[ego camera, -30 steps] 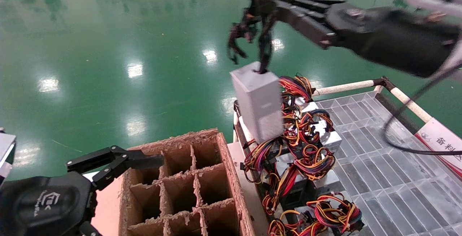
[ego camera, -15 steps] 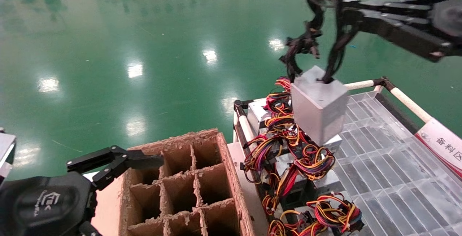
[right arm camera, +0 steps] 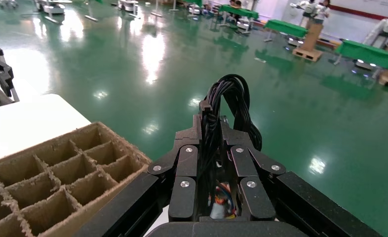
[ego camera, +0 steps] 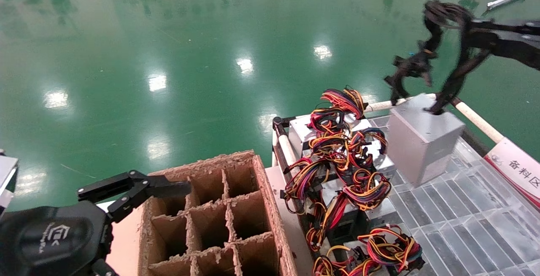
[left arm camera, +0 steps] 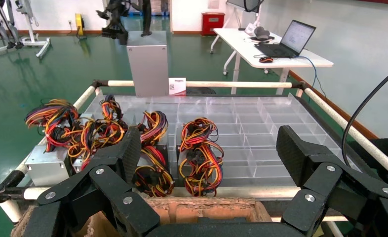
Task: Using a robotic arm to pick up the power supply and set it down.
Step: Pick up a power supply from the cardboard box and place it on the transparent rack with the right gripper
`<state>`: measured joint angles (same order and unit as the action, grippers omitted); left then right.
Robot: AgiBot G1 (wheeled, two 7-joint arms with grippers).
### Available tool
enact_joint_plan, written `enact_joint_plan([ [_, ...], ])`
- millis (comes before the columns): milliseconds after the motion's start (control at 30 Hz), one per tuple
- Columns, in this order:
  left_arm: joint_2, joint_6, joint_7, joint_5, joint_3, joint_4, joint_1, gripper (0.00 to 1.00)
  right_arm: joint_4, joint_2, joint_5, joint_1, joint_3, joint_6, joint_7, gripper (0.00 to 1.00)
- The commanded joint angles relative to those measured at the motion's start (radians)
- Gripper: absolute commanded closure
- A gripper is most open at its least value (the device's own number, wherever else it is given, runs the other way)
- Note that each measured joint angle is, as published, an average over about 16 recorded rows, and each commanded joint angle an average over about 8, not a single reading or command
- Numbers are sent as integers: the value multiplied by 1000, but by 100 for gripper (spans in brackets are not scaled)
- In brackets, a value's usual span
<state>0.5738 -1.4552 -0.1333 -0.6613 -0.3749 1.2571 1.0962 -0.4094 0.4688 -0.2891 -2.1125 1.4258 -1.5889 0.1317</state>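
Over the clear-partitioned tray on my right hangs the power supply, its lower edge well above the tray floor, beside the grey boxes with coloured wire bundles. My right tool is clamped on its black cables. My left tool, fingers apart, rests by the cardboard divider box.
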Motion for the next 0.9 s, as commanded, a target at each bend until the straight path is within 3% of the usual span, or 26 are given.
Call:
enact_joint_plan([
  [33, 0, 0, 0, 0, 0, 0, 0, 0, -12, -26, -2, -1, 7, 0, -5, 100],
  [367, 0, 0, 0, 0, 0, 0, 0, 0, 31, -50, 13, 71, 34, 7, 17, 100],
  [900, 0, 0, 0, 0, 0, 0, 0, 0, 197, 19, 168, 353, 16, 33, 89, 100],
])
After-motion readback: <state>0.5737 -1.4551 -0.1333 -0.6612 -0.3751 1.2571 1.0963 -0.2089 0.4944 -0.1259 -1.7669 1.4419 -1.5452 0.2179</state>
